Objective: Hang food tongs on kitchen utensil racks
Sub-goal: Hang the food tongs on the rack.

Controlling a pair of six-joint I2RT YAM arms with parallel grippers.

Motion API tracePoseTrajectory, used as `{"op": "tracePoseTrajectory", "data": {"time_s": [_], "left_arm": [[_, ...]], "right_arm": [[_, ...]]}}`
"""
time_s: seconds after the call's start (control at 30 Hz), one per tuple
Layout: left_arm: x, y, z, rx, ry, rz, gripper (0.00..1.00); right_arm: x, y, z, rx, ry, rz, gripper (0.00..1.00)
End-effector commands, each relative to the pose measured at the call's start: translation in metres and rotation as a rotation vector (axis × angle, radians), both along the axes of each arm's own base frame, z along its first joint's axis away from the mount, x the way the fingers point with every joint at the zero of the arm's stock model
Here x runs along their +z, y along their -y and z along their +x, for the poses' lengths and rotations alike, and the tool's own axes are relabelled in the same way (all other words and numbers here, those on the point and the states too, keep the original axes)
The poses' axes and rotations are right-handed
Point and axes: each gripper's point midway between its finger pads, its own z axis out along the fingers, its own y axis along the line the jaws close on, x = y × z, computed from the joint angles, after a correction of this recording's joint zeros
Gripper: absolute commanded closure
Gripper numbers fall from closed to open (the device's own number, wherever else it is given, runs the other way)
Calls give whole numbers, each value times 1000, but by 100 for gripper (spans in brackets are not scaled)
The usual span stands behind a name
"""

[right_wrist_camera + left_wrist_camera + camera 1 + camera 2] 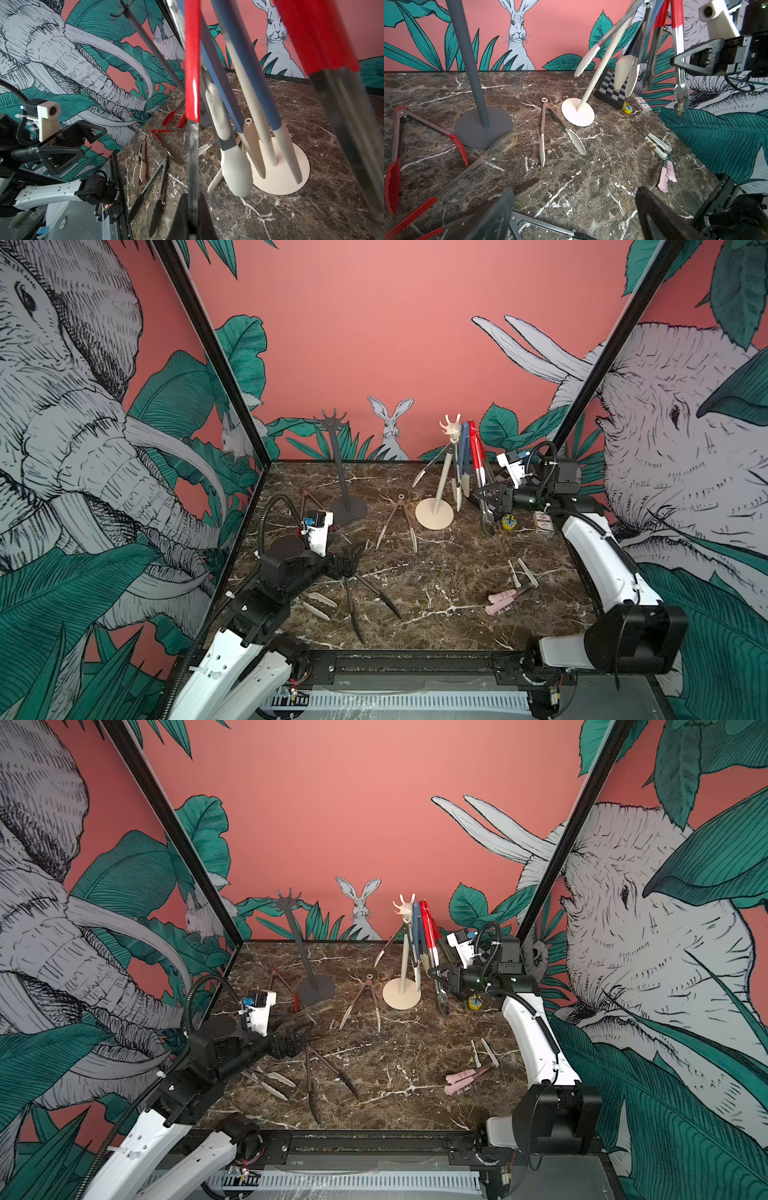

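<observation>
**Marble tabletop** (436, 626) with two racks near its far edge. The dark grey rack (338, 464), left of middle, has bare hooks. The cream rack (442, 485), right of middle, carries cream-tipped tongs (424, 472), blue-handled tongs (463, 448) and red-handled tongs (478, 452).

More tongs lie flat:
- brown-armed tongs (397, 522) at the centre
- black-tipped tongs (365, 601) and cream tongs (318, 605) toward the front left corner
- pink tongs (505, 599) toward the right edge

The right pincer (486, 495) is clamped on one metal arm of the red-handled tongs; whether these sit on a hook cannot be told. The left pincer (353, 560) hangs wide and empty above the black-tipped tongs.

Progress is judged at about a third.
</observation>
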Motion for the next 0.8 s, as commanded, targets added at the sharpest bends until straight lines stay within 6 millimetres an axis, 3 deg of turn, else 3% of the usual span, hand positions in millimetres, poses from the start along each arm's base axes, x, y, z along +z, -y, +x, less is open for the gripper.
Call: {"op": "tracePoseTrajectory", "data": {"time_s": [0.0,0.37,0.53,0.7,0.77], "left_arm": [[0,-1,-2,0,14,-7,7],[0,-2,-2,3,17,-4,7],[0,-2,-2,3,17,-4,7],[2,-1,-1,6,19,-7,7],[2,-1,0,8,19,-8,7]], "right_arm": [[3,-3,-7,35,44,-9,100],[-30,0,-10,41,-32,-48,100],[-33,1,-4,29,-38,-55,100],[-27,2,6,11,-25,-53,81],[-22,3,10,-4,-8,-55,68]]}}
